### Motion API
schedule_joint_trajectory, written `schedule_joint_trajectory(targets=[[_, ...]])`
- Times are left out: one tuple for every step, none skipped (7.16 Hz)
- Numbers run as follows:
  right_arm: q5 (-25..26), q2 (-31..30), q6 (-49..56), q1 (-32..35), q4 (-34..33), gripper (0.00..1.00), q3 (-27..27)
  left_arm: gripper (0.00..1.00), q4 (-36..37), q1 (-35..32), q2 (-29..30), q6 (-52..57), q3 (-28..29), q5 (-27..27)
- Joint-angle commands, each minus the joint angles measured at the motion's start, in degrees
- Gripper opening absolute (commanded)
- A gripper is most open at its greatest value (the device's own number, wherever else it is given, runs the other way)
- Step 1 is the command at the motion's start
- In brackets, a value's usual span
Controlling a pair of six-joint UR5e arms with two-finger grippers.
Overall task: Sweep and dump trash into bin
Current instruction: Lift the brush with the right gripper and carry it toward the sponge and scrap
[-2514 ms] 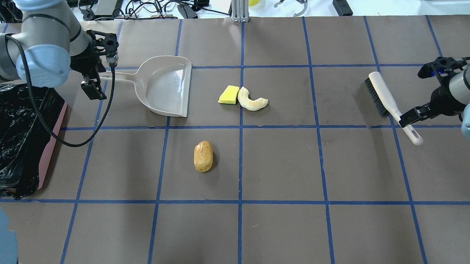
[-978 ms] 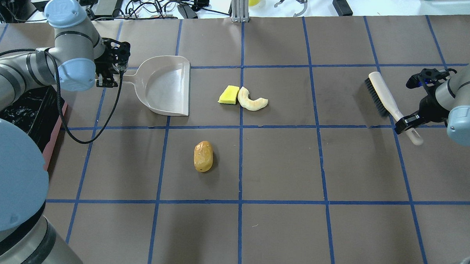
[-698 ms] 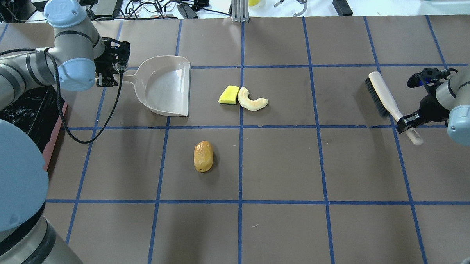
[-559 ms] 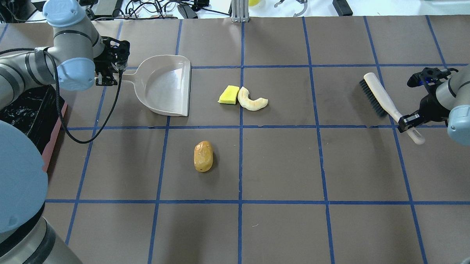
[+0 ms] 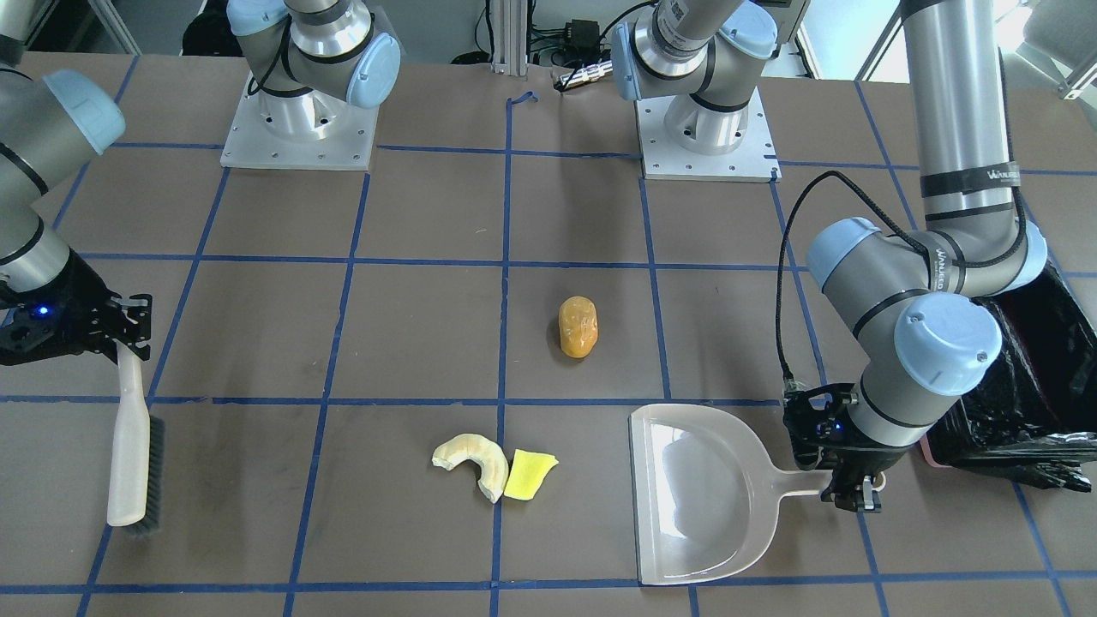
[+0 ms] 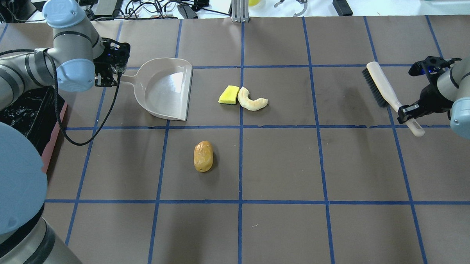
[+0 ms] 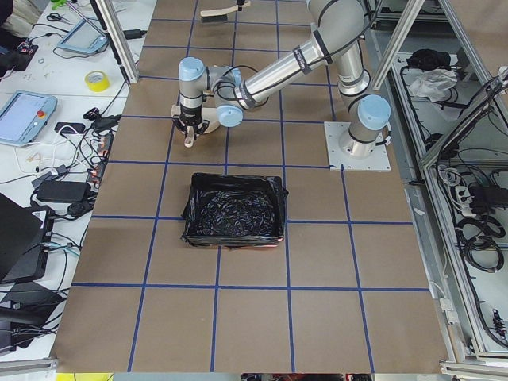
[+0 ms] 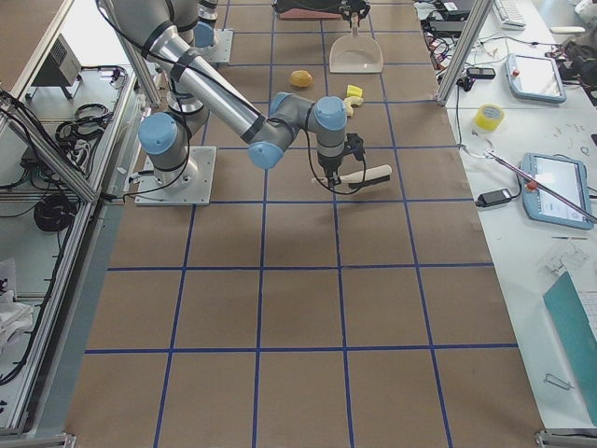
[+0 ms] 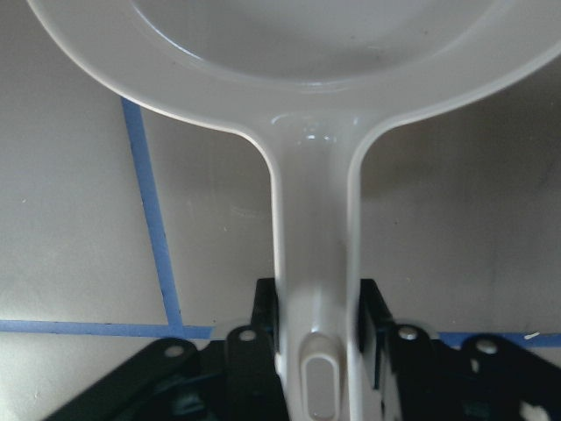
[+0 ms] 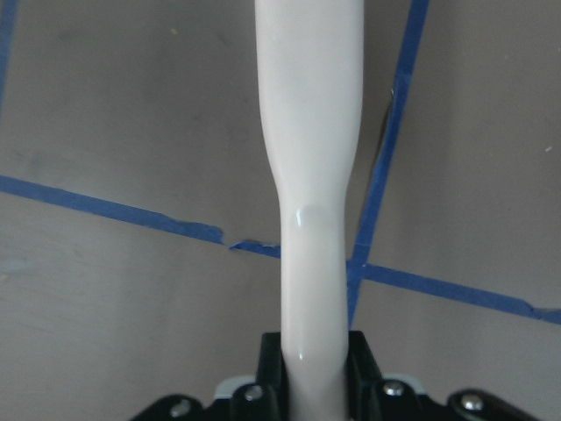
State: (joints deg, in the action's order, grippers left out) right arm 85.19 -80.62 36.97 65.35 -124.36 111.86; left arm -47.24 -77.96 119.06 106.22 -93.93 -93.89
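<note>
1. Since sweeping needs both tools, the left gripper [image 9: 317, 326] is clenched on the dustpan [image 6: 166, 88] handle and the right gripper [image 10: 316, 360] on the brush [image 6: 380, 87] handle, its bristles possibly lifted.
2. Wedge [image 6: 228, 94] and crescent [image 6: 252, 100] touch before the pan's mouth; lump [image 6: 203, 156] lies apart; bin [image 7: 235, 209] sits beside the left arm.

The surface [image 6: 280, 165] is covered with brown paper and divided into squares by blue tape lines [image 6: 240, 167]. A white dustpan [image 6: 168, 88] is seen flat on it in the overhead view's left half, its open edge turned toward the middle and its handle pointing away. A cream-backed brush [image 6: 381, 90] with dark bristles is found well apart from it at the right side, set at a slant. Beyond the far edge, a white bench [image 6: 380, 6] is loaded with tangled black cables [image 6: 145, 5] and an aluminium post [image 6: 238, 6]. On that bench a yellow tape roll [image 7: 97, 80] and a tablet [image 7: 25, 116] are also laid.
</note>
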Motion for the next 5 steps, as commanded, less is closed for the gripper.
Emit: schedule_joint_trajectory(targets=[[0.8,-2.7,-15.5,9.1,11.4,0.0,-6.4,0.0,-0.2,0.0,-0.1,0.0,0.4,-0.2],[0.9,-3.0,-24.1,14.4,11.6,0.0,-6.7,0.0,-0.6,0.0,-0.1,0.0,-0.1,-0.1],[0.8,-2.8,-31.9,20.7,10.8,0.0,-7.0,0.0,-0.6,0.0,-0.1,-0.3,-0.1,0.0],[0.2,-1.5,-39.2,24.9,9.1,0.0,-6.7,0.0,-0.6,-0.1,0.4,-0.7,-0.1,0.1],[0.8,1.3,-43.3,27.8,4.9,0.0,-6.7,0.0,-0.6,-0.1,0.7,-0.7,-0.1,0.2]])
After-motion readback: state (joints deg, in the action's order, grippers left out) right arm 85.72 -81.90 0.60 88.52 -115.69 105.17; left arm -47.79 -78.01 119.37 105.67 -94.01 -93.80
